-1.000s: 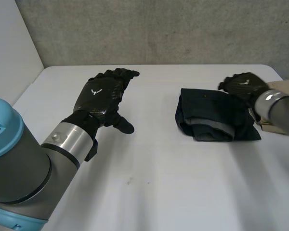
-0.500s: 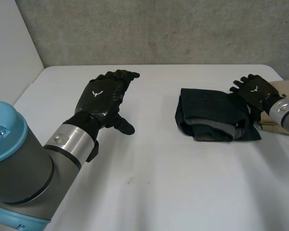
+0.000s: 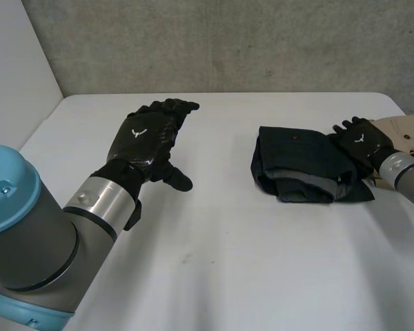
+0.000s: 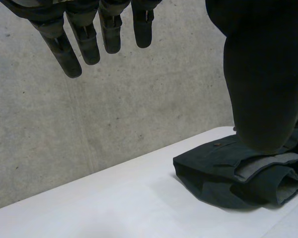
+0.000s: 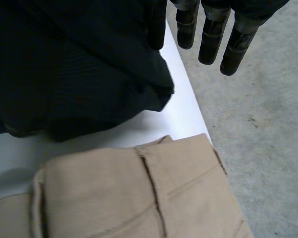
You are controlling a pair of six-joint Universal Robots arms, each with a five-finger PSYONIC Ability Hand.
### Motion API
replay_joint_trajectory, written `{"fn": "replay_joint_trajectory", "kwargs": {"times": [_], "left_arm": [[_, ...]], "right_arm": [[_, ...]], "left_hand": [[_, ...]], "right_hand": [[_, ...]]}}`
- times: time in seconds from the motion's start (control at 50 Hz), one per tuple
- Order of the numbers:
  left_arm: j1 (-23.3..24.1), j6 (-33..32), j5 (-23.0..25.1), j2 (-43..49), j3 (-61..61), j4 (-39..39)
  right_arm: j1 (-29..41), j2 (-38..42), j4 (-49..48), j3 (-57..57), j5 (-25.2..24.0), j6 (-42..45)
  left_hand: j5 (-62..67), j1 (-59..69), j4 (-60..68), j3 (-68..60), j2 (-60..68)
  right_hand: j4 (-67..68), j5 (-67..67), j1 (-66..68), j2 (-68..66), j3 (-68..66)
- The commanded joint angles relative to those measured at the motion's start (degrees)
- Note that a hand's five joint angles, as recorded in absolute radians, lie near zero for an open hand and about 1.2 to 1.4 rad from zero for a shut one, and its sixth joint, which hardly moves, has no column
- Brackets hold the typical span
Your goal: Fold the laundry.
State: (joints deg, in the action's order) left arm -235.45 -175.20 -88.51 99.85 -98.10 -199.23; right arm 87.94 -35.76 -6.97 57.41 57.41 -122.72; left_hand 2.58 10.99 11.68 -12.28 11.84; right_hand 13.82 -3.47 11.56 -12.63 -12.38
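Dark folded garment [image 3: 298, 160] just beside right hand's [image 3: 361, 143] straight fingers [image 5: 211, 42] — left hand [image 3: 145, 138] (fingers loose) well apart.

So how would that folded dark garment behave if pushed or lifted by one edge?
Probably floppy: the dark garment is soft cloth in loose, rounded folds, so lifting one edge would likely unfold it. Pushed, its layers may bunch rather than slide together.

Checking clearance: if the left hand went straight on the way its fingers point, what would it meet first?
Probably nothing on the table: the left hand points clear of the dark folded garment, toward the concrete wall.
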Motion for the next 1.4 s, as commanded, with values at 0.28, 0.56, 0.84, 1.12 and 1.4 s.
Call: {"fn": "replay_joint_trajectory", "kwargs": {"times": [0.28, 0.56, 0.84, 1.12, 1.4], "left_arm": [[-0.7, 2.5, 0.1, -0.5, -0.2, 0.1], [-1.0, 2.5, 0.1, -0.9, -0.4, 0.1], [-1.1, 2.6, 0.1, -1.1, -0.5, 0.1], [-1.1, 2.5, 0.1, -1.3, -0.5, 0.1], [-1.1, 2.5, 0.1, -1.3, -0.5, 0.0]], "right_arm": [[0.0, -8.4, -0.2, 14.2, -6.4, -4.5], [3.2, -17.7, -1.8, 27.3, -8.1, -15.1], [8.7, -22.5, -5.9, 27.7, 0.0, -20.9], [5.0, -25.0, 0.9, 21.5, -0.3, -12.6], [2.0, -25.6, 23.2, 11.0, 6.0, -24.2]], "left_hand": [[-2.4, -0.8, -1.5, 2.1, -1.6], [-2.4, -0.8, -1.5, 2.1, -1.6], [-2.4, -0.8, -1.5, 2.1, -1.6], [-2.4, -0.8, -1.5, 2.1, -1.6], [-2.4, -0.8, -1.5, 2.1, -1.6]], "right_hand": [[-3.8, 3.5, -1.6, 2.6, 2.4], [-3.8, 3.5, -1.6, 2.6, 2.4], [-3.7, 3.4, -1.5, 2.5, 2.3], [0.0, -0.3, 2.2, -1.1, -1.4], [-0.9, 0.5, 1.4, -0.3, -0.6]]}}
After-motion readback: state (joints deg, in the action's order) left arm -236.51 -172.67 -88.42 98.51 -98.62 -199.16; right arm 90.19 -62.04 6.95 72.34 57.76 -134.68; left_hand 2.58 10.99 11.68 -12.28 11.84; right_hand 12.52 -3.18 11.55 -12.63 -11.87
